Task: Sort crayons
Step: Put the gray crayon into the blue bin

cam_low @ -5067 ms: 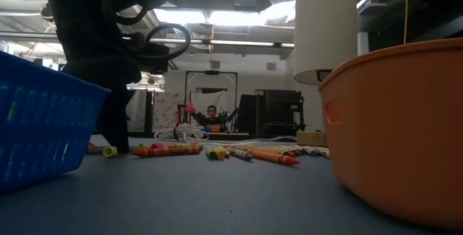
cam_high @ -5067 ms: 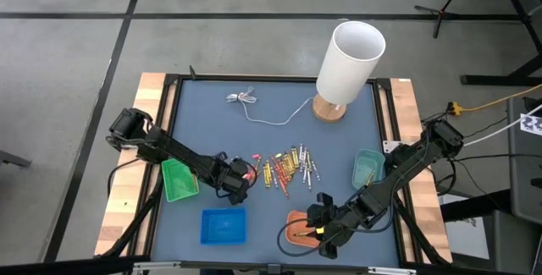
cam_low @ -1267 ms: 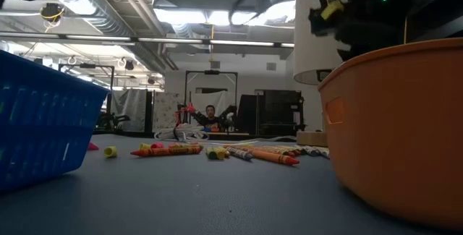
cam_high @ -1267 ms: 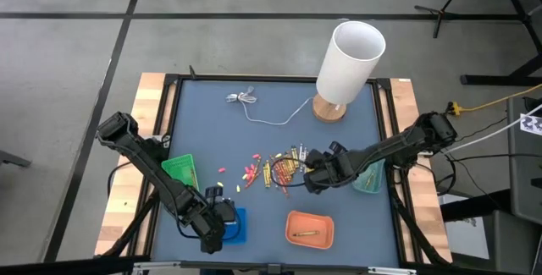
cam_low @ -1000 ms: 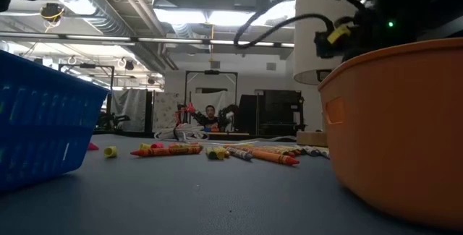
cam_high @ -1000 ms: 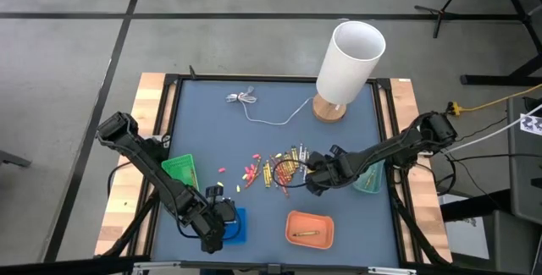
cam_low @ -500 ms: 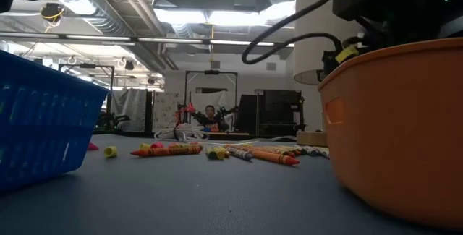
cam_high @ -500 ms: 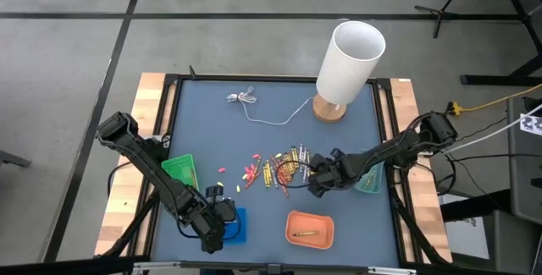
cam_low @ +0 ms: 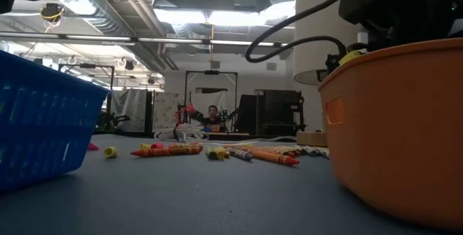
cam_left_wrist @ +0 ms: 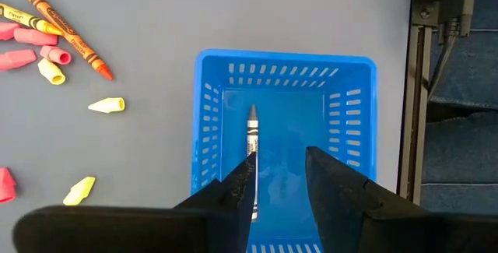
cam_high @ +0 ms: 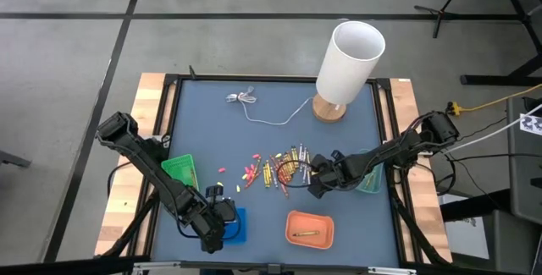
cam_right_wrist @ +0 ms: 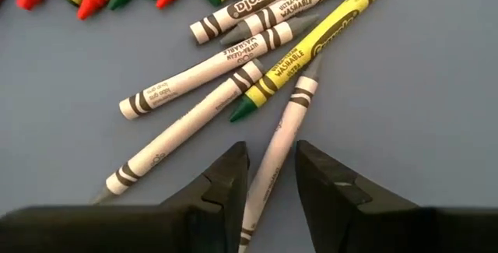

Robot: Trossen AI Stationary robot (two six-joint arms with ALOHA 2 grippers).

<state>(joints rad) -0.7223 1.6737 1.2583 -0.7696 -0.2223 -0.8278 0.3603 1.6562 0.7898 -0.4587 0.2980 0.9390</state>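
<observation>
A pile of crayons [cam_high: 284, 170] lies on the blue mat at mid-table, with short red, pink and yellow pieces [cam_high: 246, 173] to its left; they also show in the low view [cam_low: 217, 150]. My right gripper [cam_high: 314, 184] is open, low over the pile's right edge. Its fingers stand on either side of a grey-white crayon [cam_right_wrist: 282, 138] that lies flat on the mat. My left gripper [cam_high: 217, 227] is open above the blue tray [cam_left_wrist: 359, 128]. A grey crayon [cam_left_wrist: 251, 135] lies on the tray's floor beside one finger.
An orange tray [cam_high: 309, 228] with one crayon stands near the front edge, a green tray [cam_high: 179, 174] at the left, a teal tray [cam_high: 369, 170] at the right. A white lamp [cam_high: 348, 62] and a thin white cable [cam_high: 258, 108] are at the back.
My right gripper has gone down and away from the table's near edge, onto the right side of the crayon pile. In the low view it has sunk behind the orange tray's rim. Most of the crayons have stayed where they were, but a grey one now lies in the blue tray.
</observation>
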